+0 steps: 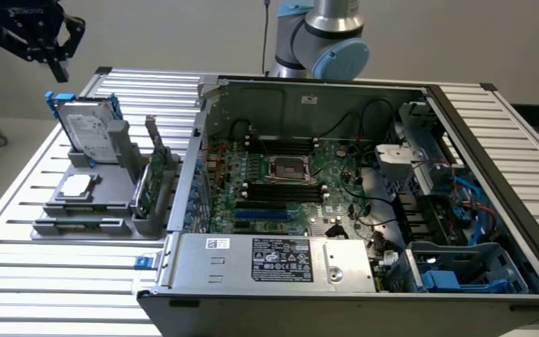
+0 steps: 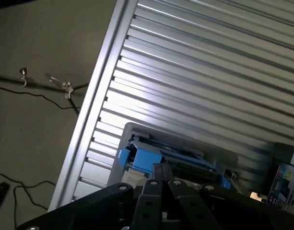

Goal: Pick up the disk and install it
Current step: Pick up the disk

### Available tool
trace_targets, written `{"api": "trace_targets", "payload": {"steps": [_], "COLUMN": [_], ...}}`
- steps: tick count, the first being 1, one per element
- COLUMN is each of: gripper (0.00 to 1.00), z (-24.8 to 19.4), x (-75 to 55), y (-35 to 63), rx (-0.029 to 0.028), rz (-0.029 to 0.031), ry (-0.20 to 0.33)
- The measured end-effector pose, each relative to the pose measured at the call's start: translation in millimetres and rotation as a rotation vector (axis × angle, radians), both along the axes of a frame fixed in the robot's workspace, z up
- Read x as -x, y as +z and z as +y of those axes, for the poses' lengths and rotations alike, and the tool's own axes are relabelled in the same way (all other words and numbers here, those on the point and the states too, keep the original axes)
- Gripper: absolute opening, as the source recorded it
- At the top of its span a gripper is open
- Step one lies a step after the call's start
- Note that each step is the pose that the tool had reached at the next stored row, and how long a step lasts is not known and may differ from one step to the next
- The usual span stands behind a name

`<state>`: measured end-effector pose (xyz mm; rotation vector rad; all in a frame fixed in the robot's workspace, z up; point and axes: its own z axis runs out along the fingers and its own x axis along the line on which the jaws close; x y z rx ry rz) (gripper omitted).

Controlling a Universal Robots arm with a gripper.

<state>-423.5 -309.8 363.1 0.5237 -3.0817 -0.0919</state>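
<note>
Standing upright beneath end effector [image 1: 60, 73]: disk [image 1: 89, 130]

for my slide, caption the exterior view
Shut gripper hangs above the upright disk in its grey rack, beside the open computer case.

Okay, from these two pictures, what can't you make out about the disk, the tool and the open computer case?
Disk label: exterior view, print too small to read.
Disk's lower part: exterior view, hidden by its grey holder.
Tool: exterior view, upper body cut off by the top edge.
Blue cage in the computer case: exterior view, its inside partly hidden by its own walls and cables.
</note>
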Motion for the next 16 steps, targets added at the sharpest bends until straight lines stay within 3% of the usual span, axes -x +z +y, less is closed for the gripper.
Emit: {"api": "trace_targets", "payload": {"steps": [9, 16], "gripper": [0.11, 0.11], "z": [0.0, 0.0], "x": [0.0, 0.0], "y": [-0.1, -0.5], "rx": [0.0001, 0.0005], "rz": [0.0102, 0.0140], "ry": [0.157, 0.284]}}
